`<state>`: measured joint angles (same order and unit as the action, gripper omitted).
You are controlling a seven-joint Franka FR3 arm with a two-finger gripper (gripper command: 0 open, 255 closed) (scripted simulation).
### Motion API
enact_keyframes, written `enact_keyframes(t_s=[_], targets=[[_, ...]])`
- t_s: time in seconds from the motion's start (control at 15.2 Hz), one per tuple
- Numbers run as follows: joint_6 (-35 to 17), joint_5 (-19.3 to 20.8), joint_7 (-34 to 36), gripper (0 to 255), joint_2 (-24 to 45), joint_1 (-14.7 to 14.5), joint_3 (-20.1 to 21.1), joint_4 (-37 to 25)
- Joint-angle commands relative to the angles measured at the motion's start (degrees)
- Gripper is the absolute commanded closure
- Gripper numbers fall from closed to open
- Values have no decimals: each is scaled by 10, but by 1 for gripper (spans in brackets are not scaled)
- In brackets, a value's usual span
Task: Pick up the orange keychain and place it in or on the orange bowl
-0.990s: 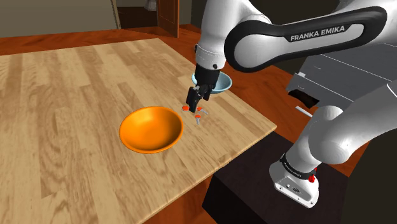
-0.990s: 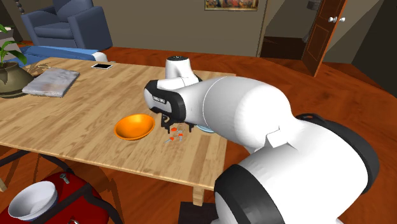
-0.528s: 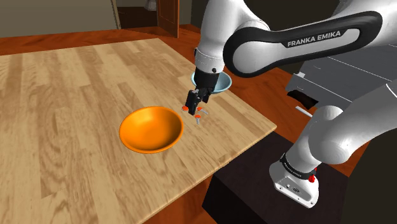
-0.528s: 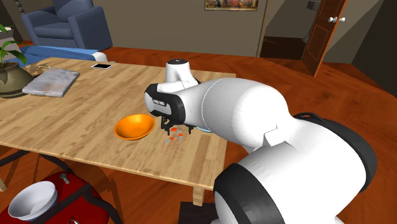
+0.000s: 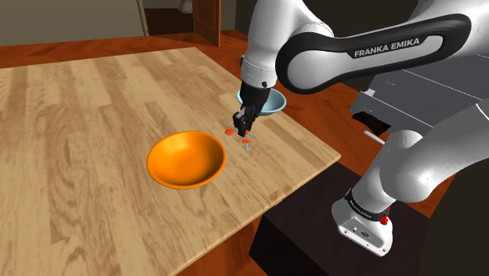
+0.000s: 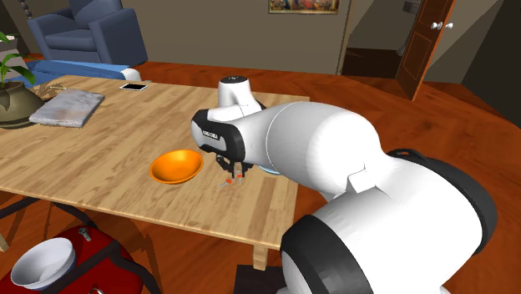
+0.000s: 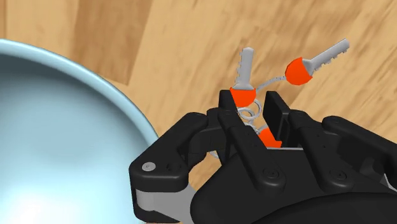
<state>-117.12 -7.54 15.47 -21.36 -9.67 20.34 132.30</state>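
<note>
The orange keychain [image 5: 236, 134] lies on the wooden table [image 5: 78, 118], between the orange bowl [image 5: 186, 159] and a pale blue bowl [image 5: 268, 101]. It is a wire ring with several silver keys that have orange heads [image 7: 298, 70]. My black gripper [image 5: 244, 127] points straight down onto it and is shut on it. In the wrist view the two fingers [image 7: 224, 105] clasp the ring and one orange key head [image 7: 242, 97] between them. The second exterior view has the gripper [image 6: 233, 172] just to the right of the orange bowl [image 6: 176, 166], low over the table.
The pale blue bowl [image 7: 57, 133] stands close beside the gripper. At the table's far end are a phone [image 6: 133, 86], a grey folded cloth [image 6: 68, 107] and a potted plant [image 6: 12, 96]. The table's edge [image 5: 313, 176] runs near the stand. A white bowl [image 6: 40, 263] sits on a red seat.
The fingers, apart over the keychain before, have come together on it. The keys now sit bunched under the gripper. The arm has barely moved.
</note>
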Motion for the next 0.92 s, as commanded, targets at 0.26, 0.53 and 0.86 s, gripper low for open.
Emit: enact_keyframes(t_s=[0.26,0.53,0.86], targets=[[8,-15,-1,255,3,-4,-1,-3],[39,-14,0,255,-3,-4,-4,-28],[78,-12,0,255,-8,-3,-8,-63]])
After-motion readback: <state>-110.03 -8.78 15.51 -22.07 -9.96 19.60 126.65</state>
